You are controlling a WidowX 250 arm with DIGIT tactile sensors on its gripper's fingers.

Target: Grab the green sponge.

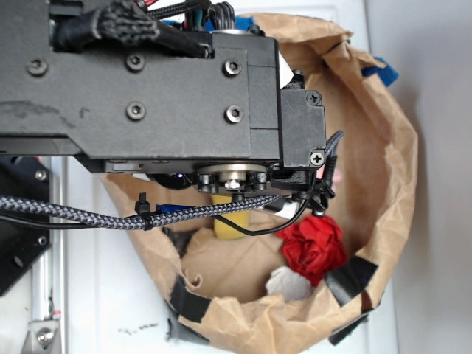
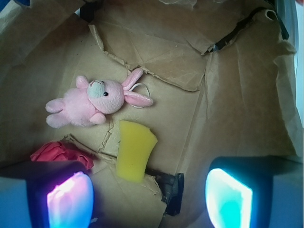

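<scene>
The green sponge [image 2: 134, 149], a yellow foam block with a wider upper end, lies flat on the brown paper floor [image 2: 228, 95] in the wrist view. A small part of it [image 1: 225, 221] shows under the arm in the exterior view. My gripper [image 2: 149, 199] is open and empty, hovering above the paper. Its two lit pads [image 2: 70, 202] stand wide apart, and the sponge's lower end lies just beyond the gap between them. In the exterior view the arm's black body [image 1: 147, 81] hides the gripper.
A pink plush bunny [image 2: 97, 99] lies above-left of the sponge. A red cloth ball [image 2: 59, 152] [image 1: 313, 247] sits by the left pad. Crumpled brown paper walls [image 1: 383, 169] with black tape patches [image 2: 173, 190] ring the area. A white scrap [image 1: 289, 284] lies by the ball.
</scene>
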